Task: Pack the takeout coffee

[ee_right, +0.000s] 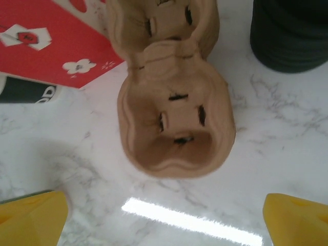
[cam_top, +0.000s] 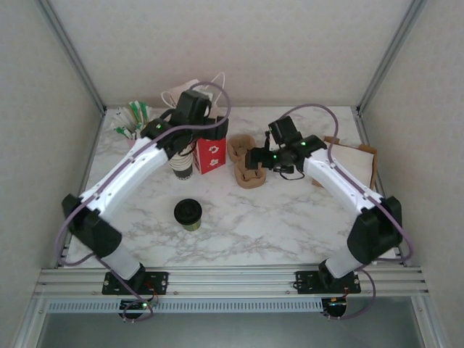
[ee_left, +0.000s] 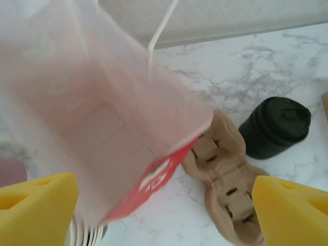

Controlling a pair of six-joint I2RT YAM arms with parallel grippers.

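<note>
The takeout coffee (cam_top: 188, 214), a small cup with a black lid and olive-green body, stands alone on the marble table (cam_top: 254, 225), in front of both grippers and apart from them. My left gripper (cam_top: 199, 133) hovers over the open top of the red-and-white paper bag (cam_top: 212, 154); in the left wrist view the left gripper (ee_left: 164, 218) is wide open with nothing between its yellow fingers, above the bag (ee_left: 97, 128). My right gripper (cam_top: 257, 161) is open over the brown cardboard cup carrier (cam_top: 245, 165); the right gripper (ee_right: 164, 220) holds nothing and the carrier (ee_right: 174, 123) lies just beyond it.
A stack of lidless cups (cam_top: 181, 165) stands left of the bag. A black cylinder of lids (ee_left: 275, 127) sits beside the carrier. A brown cardboard tray of pale paper napkins lies at the right edge, sachets (cam_top: 134, 119) at the back left.
</note>
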